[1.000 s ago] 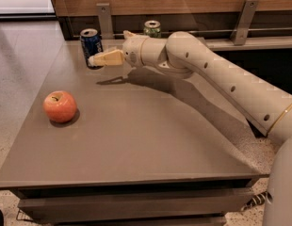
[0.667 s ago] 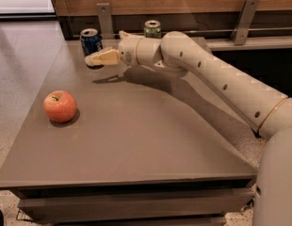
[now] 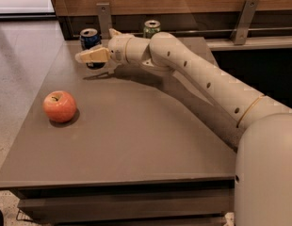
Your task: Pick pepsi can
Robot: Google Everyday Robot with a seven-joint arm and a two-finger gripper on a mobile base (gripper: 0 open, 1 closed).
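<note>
The pepsi can (image 3: 89, 36) is dark blue with a silver top and stands upright near the table's far left corner. My gripper (image 3: 93, 51) reaches in from the right at the can's height and is open. Its near tan finger (image 3: 92, 56) crosses in front of the can's lower part and hides it. The other finger shows only as a tip (image 3: 111, 32) just right of the can. The can stands on the table, not lifted.
A light green can (image 3: 151, 28) stands at the table's back edge behind my arm. A red apple (image 3: 60, 106) sits on the left of the brown table (image 3: 136, 140). A wooden wall with metal brackets (image 3: 104, 14) runs behind.
My gripper has moved a little further left along the can, so its near finger now covers more of the can's lower part. The can, apple and green can have not moved.
</note>
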